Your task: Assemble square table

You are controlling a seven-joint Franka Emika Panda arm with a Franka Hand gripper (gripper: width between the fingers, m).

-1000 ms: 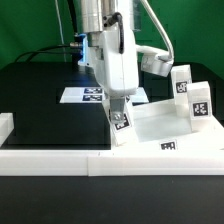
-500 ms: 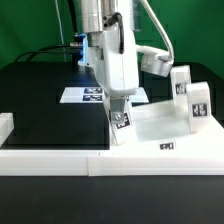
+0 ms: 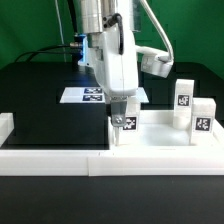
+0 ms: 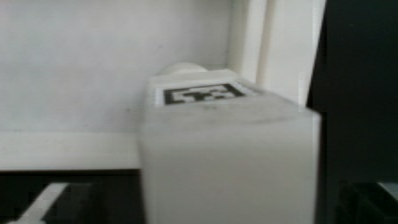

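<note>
Square table top [image 3: 160, 132] lies flat at the lower right of the exterior view, pressed up against the long white border rail [image 3: 60, 158] that runs along the bottom of the frame. At the top's near left corner stands one tagged leg [image 3: 121, 128], and the gripper [image 3: 120, 118] has just let go of it, jaws open around the leg from what I can see. The wrist view shows that leg [image 4: 222, 150] up close, filling the middle of the picture, its tag facing the camera. Two more legs [image 3: 183, 101] [image 3: 203, 119] stand upright on the top's far right side, close together. Further back, on the black table [image 3: 40, 100], the marker board [image 3: 85, 95] lies flat behind the arm.
</note>
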